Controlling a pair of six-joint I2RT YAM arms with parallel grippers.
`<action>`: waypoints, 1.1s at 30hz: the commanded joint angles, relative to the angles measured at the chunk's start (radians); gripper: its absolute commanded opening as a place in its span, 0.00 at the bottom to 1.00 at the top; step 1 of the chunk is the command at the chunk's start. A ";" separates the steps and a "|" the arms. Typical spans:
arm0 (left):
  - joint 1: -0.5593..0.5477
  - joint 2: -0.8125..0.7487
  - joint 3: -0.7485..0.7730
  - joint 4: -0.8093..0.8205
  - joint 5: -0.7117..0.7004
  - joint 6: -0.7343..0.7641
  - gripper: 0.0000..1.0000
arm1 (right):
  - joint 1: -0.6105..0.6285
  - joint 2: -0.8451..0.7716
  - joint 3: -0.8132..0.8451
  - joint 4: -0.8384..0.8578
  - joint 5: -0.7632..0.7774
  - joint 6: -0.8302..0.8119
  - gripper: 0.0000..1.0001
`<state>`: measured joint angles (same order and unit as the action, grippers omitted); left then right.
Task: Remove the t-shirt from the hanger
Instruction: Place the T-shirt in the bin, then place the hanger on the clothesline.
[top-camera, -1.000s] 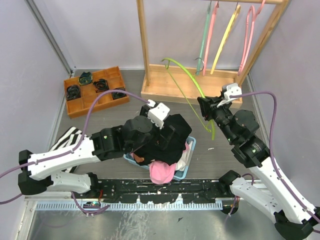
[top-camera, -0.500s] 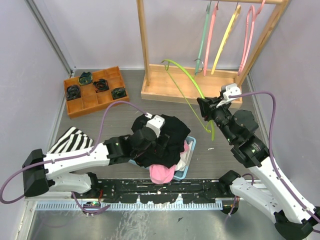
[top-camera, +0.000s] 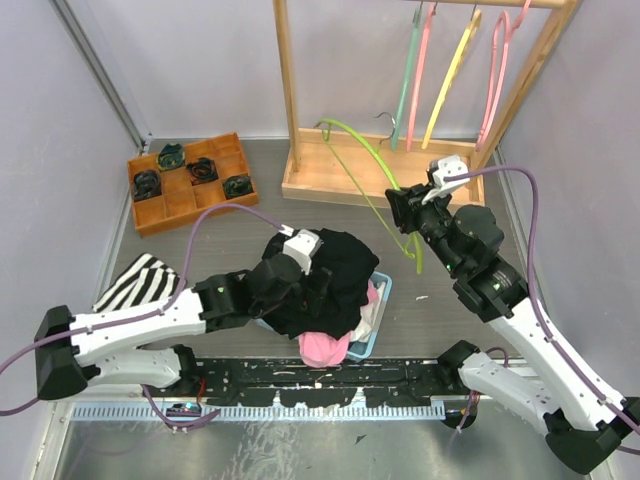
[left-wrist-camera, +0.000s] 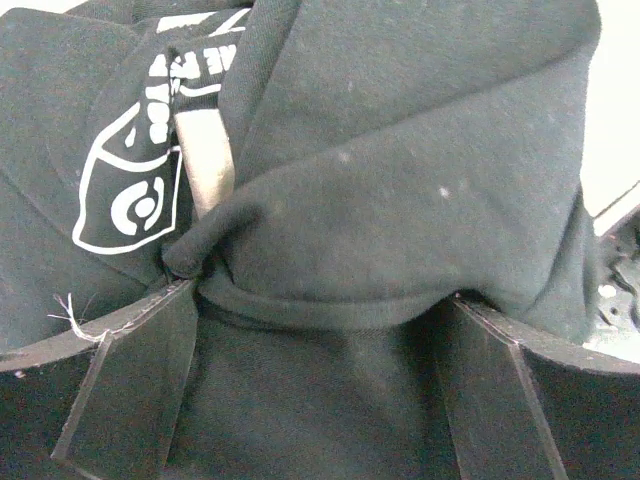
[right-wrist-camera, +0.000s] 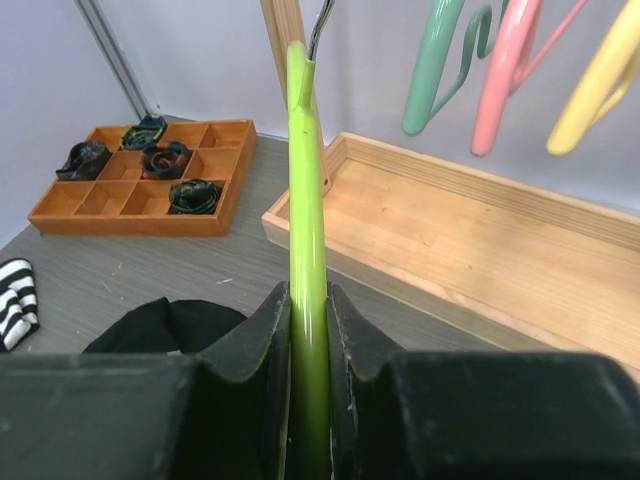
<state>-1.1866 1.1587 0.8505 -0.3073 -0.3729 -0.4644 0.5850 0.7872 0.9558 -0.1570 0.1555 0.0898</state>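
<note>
The black t-shirt (top-camera: 340, 272) lies bunched on top of a blue basket (top-camera: 381, 292), off the hanger. In the left wrist view its fabric with a white print (left-wrist-camera: 400, 150) fills the frame. My left gripper (left-wrist-camera: 320, 330) hovers right over it, open, and a fold of cloth lies between the wide-spread fingers (left-wrist-camera: 140, 380). The bare lime-green hanger (top-camera: 368, 163) is held up in the air by my right gripper (top-camera: 405, 215), which is shut on its thick shoulder bar. The right wrist view shows the green bar (right-wrist-camera: 305, 200) pinched between the right gripper's (right-wrist-camera: 308, 320) jaws.
A wooden rack (top-camera: 340, 182) stands at the back with several coloured hangers (top-camera: 445, 75) on its rail. An orange divided tray (top-camera: 190, 180) sits at the back left. A striped cloth (top-camera: 135, 280) lies left of the basket, and a pink garment (top-camera: 325, 345) hangs over its near side.
My left arm has drawn back and dropped lower over the black t-shirt in the basket. My right arm has held the green hanger nearly still.
</note>
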 joint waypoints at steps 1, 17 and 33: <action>-0.002 -0.091 0.065 -0.097 0.071 0.036 0.98 | -0.003 0.030 0.110 0.116 -0.002 0.015 0.01; -0.002 -0.287 0.151 -0.087 0.006 0.149 0.98 | -0.003 0.404 0.509 0.134 0.122 -0.073 0.01; -0.002 -0.359 0.105 -0.067 -0.069 0.148 0.98 | -0.073 0.731 0.948 0.107 0.103 -0.097 0.01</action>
<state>-1.1873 0.8291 0.9741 -0.4088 -0.4088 -0.3180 0.5293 1.5204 1.8202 -0.1291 0.2565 0.0036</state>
